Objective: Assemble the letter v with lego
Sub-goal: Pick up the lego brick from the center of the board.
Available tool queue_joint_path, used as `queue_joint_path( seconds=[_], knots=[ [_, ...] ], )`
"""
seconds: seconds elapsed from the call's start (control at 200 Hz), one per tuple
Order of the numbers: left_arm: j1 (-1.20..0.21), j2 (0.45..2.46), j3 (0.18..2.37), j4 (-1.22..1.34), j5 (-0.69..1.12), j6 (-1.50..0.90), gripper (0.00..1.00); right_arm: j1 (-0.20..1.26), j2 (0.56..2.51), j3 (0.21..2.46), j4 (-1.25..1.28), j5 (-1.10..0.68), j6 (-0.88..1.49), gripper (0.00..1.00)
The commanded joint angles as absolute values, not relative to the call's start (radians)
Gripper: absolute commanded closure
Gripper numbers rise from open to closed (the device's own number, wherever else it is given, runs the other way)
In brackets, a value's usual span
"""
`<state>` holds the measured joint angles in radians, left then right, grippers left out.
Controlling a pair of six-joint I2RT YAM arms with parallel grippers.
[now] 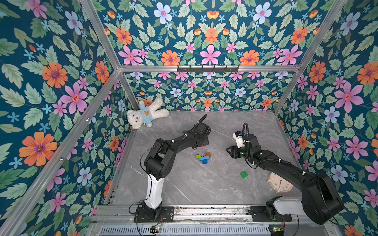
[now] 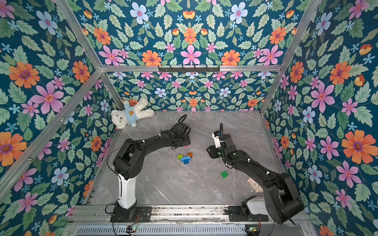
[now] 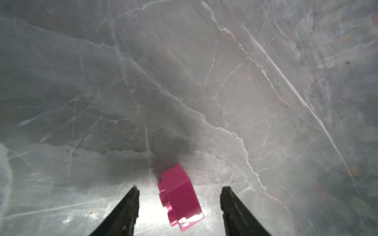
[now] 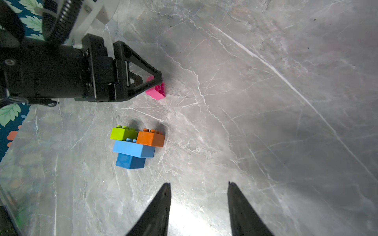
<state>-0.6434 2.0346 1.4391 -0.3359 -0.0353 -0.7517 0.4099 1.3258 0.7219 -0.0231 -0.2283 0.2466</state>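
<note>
A joined lego cluster [image 1: 203, 158] [image 2: 185, 158] lies mid-table: lime [image 4: 123, 132] and orange [image 4: 151, 139] bricks sit on a long light-blue brick [image 4: 134, 148], with a dark blue one [image 4: 131, 161] under it. A loose pink brick [image 3: 180, 196] [image 4: 157, 92] lies on its side just behind the cluster. My left gripper [image 3: 180, 189] is open around it, with a gap on both sides. My right gripper [image 4: 198, 184] is open and empty, well above bare table to the right of the cluster. A green brick [image 1: 243, 174] [image 2: 224, 174] lies alone nearer the front.
A white teddy bear [image 1: 146, 115] lies in the back left corner. A beige clock [image 1: 279, 181] sits at the front right, partly under the right arm. Floral walls close in the grey marble table [image 1: 184, 183] on three sides.
</note>
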Motion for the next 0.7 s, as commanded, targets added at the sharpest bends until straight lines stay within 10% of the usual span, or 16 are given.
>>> queue_joint_path(
  seconds=[0.0, 0.695],
  knots=[
    [-0.644, 2.053, 1.454, -0.337, -0.064, -0.770, 0.36, 0.407, 1.307, 0.705, 0.008, -0.232, 0.231, 0.52],
    [-0.649, 2.071, 1.504, -0.447, -0.094, -0.538, 0.69, 0.399, 1.296, 0.675, 0.035, -0.250, 0.230, 0.52]
  ],
)
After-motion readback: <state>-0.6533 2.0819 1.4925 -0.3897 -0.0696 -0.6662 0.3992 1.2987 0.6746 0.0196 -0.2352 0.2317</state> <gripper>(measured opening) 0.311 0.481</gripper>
